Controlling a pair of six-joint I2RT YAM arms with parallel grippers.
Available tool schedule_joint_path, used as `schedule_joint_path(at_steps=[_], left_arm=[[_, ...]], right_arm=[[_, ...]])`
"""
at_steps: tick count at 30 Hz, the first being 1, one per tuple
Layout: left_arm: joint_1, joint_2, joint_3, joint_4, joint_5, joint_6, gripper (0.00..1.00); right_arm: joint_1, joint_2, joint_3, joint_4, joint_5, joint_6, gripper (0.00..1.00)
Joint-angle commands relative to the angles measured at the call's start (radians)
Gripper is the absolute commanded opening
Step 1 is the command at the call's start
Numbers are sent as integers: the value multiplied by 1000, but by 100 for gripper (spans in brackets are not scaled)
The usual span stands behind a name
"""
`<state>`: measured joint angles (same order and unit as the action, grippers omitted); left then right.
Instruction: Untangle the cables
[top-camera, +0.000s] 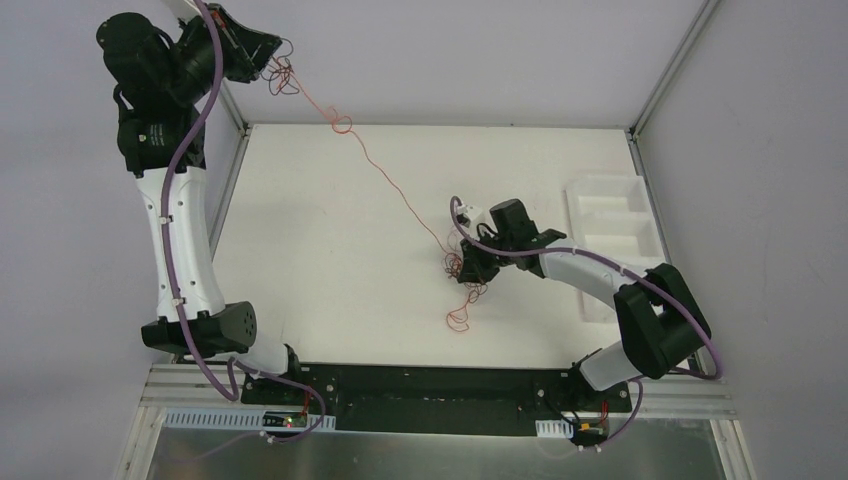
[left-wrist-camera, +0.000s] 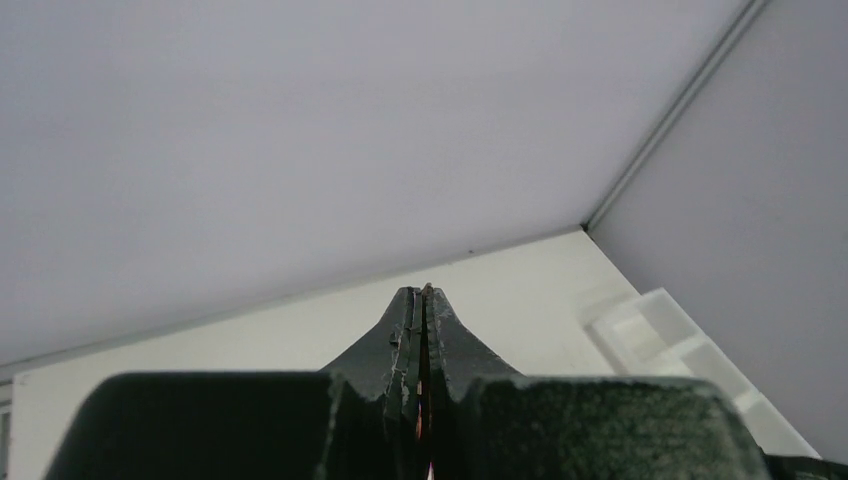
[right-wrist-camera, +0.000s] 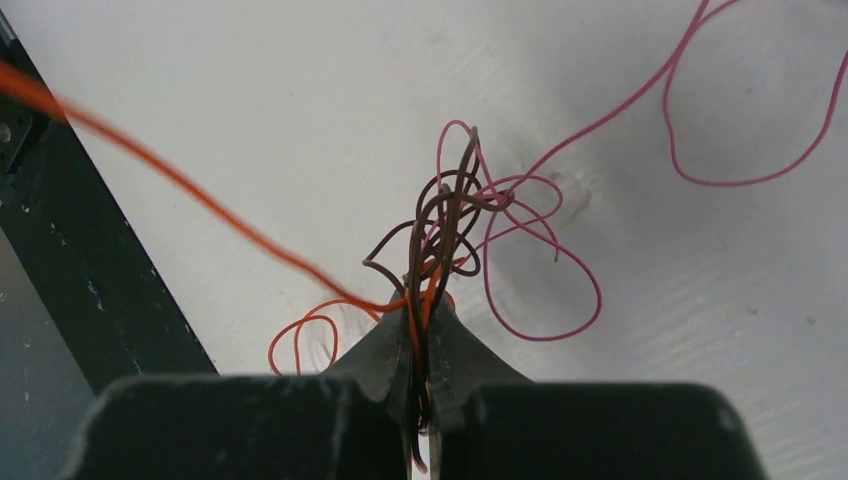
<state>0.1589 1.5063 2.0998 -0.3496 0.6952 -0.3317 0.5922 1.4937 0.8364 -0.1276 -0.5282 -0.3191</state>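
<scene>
The cables are thin curly wires. My right gripper is shut on a tangle of dark brown, orange and pink cables low over the white table. One orange cable runs taut from that tangle up to my left gripper, which is raised high at the back left beyond the table's edge and shut on its end. A small knot sits partway along it, and curly loops hang at the left jaws. In the left wrist view the fingers are pressed together with an orange sliver between them.
A white compartment tray stands at the table's right side. Loose pink loops and a red-orange loop lie on the table near the right gripper. Grey walls enclose the back and sides. A dark frame rail runs along the edge.
</scene>
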Motion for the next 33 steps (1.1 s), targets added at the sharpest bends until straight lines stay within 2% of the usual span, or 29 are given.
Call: schedule_joint_path(at_steps=[1, 3, 7, 10, 14, 18, 26, 28, 33], left_arm=[[17, 44, 88, -7, -136, 56, 0], [16, 42, 65, -18, -110, 42, 0], [18, 2, 2, -17, -292, 136, 0], [53, 44, 103, -24, -387, 183, 0], [90, 140, 328, -59, -522, 206, 0], [97, 181, 398, -58, -675, 216, 0], [106, 146, 303, -53, -741, 209, 0], [138, 165, 341, -48, -805, 215, 0], [226, 237, 514, -32, -831, 200, 0]], right_arm=[[-29, -19, 35, -145, 7, -16, 0], [-53, -15, 51, -168, 11, -7, 0], [-102, -4, 83, -246, -2, -3, 0], [-140, -3, 76, -297, -2, -24, 0], [-181, 21, 85, -360, 11, -72, 0], [-226, 95, 124, -436, 15, -75, 0], [-257, 105, 165, -464, 4, -64, 0], [-260, 106, 157, -479, 12, -68, 0], [-286, 82, 93, -511, 31, -154, 0]])
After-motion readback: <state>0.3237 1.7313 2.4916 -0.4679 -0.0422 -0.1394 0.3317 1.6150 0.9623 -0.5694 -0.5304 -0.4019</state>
